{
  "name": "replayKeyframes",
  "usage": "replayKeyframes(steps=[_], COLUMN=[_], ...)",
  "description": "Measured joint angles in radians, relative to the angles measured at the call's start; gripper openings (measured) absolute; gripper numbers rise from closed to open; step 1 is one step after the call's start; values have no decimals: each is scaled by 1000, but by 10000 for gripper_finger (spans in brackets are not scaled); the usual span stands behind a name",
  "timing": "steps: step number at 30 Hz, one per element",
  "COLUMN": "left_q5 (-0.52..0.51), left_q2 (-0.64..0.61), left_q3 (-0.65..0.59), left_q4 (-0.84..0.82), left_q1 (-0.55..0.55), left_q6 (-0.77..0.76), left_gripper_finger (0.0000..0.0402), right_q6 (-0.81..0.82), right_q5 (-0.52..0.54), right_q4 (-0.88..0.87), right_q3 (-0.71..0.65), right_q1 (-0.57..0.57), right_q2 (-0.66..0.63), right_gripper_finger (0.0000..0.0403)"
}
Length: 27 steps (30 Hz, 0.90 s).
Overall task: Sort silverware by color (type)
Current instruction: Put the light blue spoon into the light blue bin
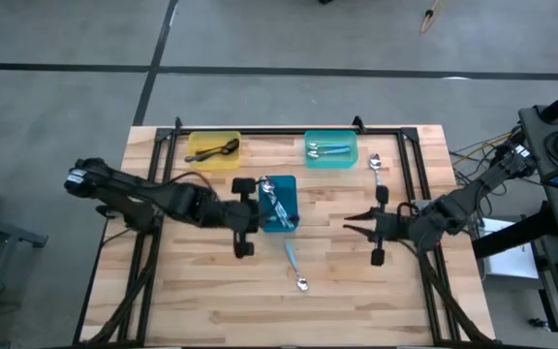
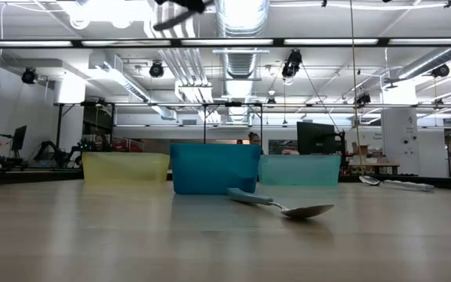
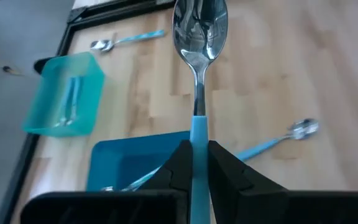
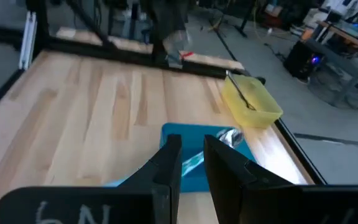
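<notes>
Your left hand (image 3: pixel 194 171) is clamped on the light blue handle of a spoon (image 3: pixel 199 37), bowl pointing forward, and in the high view it sits at frame centre-left, right at the blue tray's (image 1: pixel 290 225) left edge. That tray already holds a blue-handled spoon or more, but this looks like the carry step. Carry the spoon on to the teal tray at upper centre before you let go; right now the bowl reaches out past the blue tray's far wall in the left wrist view. Tilt the bowl down slightly so the spoon slides in lengthwise and doesn't bridge the rim.

Your right hand (image 1: pixel 349 223) waits at centre-right of the high view, fingers a little apart and empty, aimed at the blue tray. Keep it back so the two don't crowd.

Just below the blue tray in the high view lies another blue-handled spoon (image 1: pixel 294 265) on the bench (image 1: pixel 201 291); I'd take that next. Farther up, the yellow tray (image 1: pixel 214 160) at upper left holds a dark spoon (image 1: pixel 217 150), the teal tray (image 1: pixel 331 157) at upper centre holds blue-handled ones, and a silver spoon (image 1: pixel 377 167) lies loose to its right.
</notes>
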Motion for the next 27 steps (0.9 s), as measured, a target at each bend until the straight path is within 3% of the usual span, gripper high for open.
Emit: replayKeyframes(steps=[10,21,27], left_q5=[195,482,525], left_q2=[27,98,209], left_q3=[8,8,47], left_q4=[92,286,333], left_q1=[291,565,648], left_q6=[261,424,487], left_gripper_finger=[12,12,12], right_q6=[-54,-153,-167], right_q5=[-40,-328,-352], right_q4=[98,187,184], right_q3=[-60,-58,-58], right_q1=[-169,-418,-540], right_q2=[-78,-40,-36], right_gripper_finger=[59,59,59])
